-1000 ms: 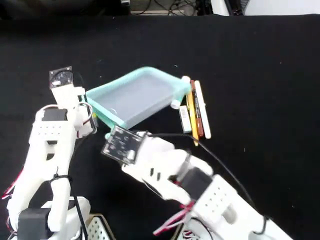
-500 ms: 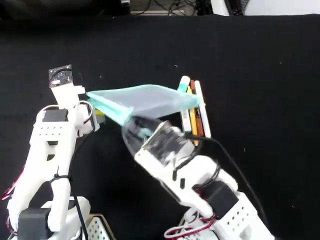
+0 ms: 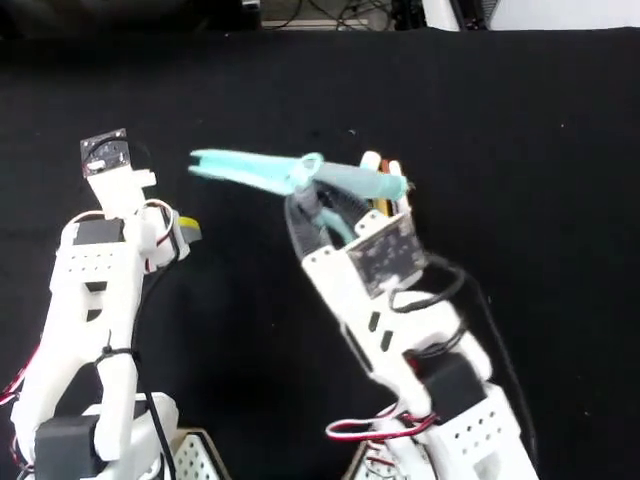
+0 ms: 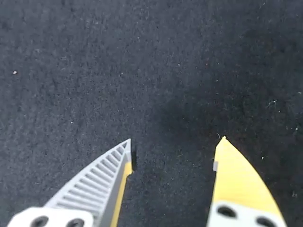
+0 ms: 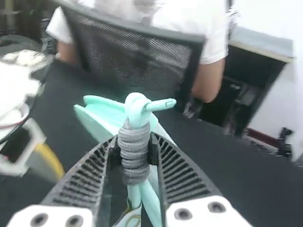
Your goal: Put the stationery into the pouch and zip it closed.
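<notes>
The right gripper [image 5: 134, 140] is clamped tight on the grey-wrapped pull cord [image 5: 134, 158] of the teal pouch [image 5: 97, 109], with the cord's teal loop poking out above the fingertips. Holding it by the cord looks like a way to lift the pouch and take charge of the zip end, though whether the zip stands open cannot be told. In the high view this gripper [image 3: 305, 195] sits just above the frame's middle, and the pouch [image 3: 245, 168] hangs from it, raised off the black table [image 3: 520, 150] and seen nearly edge-on. Its long axis runs across the frame, from a free tip at the upper left down slightly to the right. The right end lies just beside or over the stationery [image 3: 372, 160], a bundle of pens on the cloth, not yet inside. The left gripper [image 4: 175, 139] is spread wide with only bare cloth between its jaws. It hangs at middle left of the high view, near the pouch's free end, probably placed to steady that end.
</notes>
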